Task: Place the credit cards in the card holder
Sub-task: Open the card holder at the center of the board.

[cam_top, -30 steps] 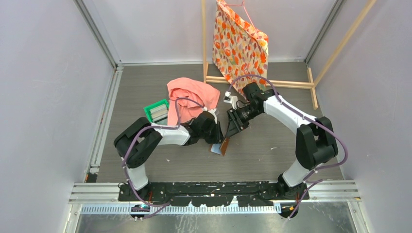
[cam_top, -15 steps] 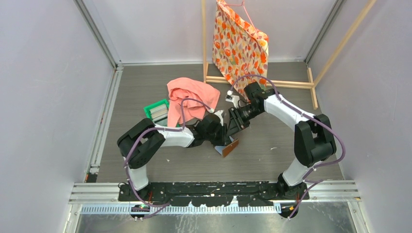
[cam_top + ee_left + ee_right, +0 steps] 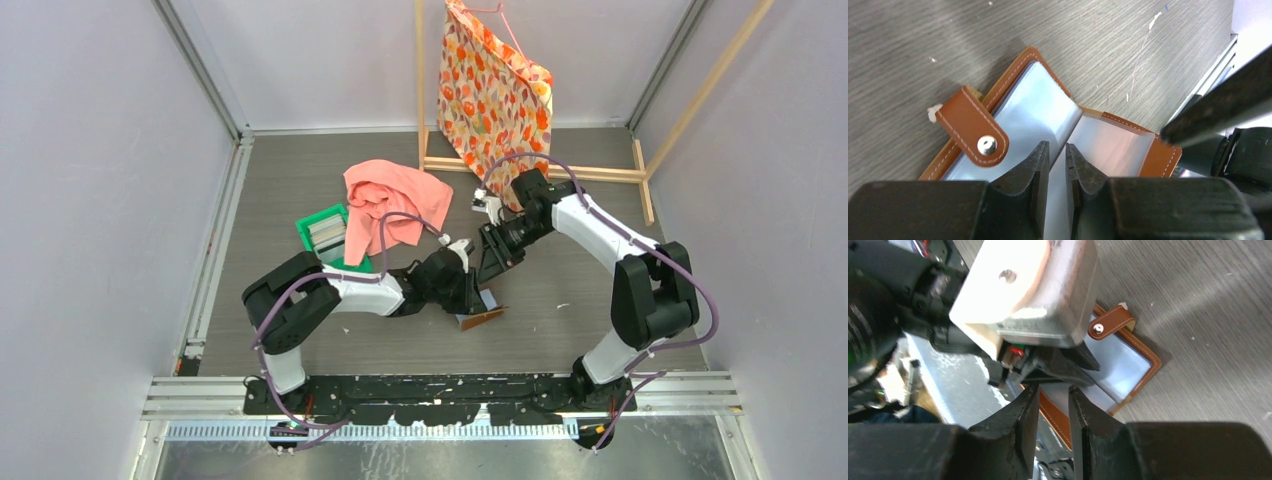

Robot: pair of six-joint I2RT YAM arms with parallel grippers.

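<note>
Top external view: both arms reach to the middle of the grey table [image 3: 300, 170], and their tools meet over the card holder [image 3: 480, 319]. It lies on the table between the two arm bases and well clear of the rest. It is open, with one brown cover tipped up off the surface.

The left gripper [image 3: 467, 288] comes in from the left and the right gripper [image 3: 490, 272] from above and to the right, so the two are almost touching. Behind them a pink cloth [image 3: 395, 200] lies crumpled, with a green tray [image 3: 318, 214] just beside it on the left. At the back a patterned bag [image 3: 495, 90] hangs on a wooden frame [image 3: 560, 172].

In the left wrist view the wallet is spread like a book, with pale grey pockets on both leaves and stitched brown leather around them. The snap tab [image 3: 973, 127] is folded over the left leaf with its stud showing. The left tool's fingers [image 3: 1035, 172] stand nearly together over the fold, with only a narrow slit between them. Something pale shows in that slit, but I cannot tell whether a pocket leaf is pinched there or merely seen beyond it. A dark finger [image 3: 1218, 105] of the right tool comes in from the right, and its tip hangs above the outer edge of the right-hand cover.

In the right wrist view the right tool's jaws are drawn close. The stitched brown edge of that cover shows between them but lies beyond them, so this tool does not grip the wallet. Beyond the jaws sit the left tool's pale wrist block [image 3: 1033, 290] and the open pockets.
</note>
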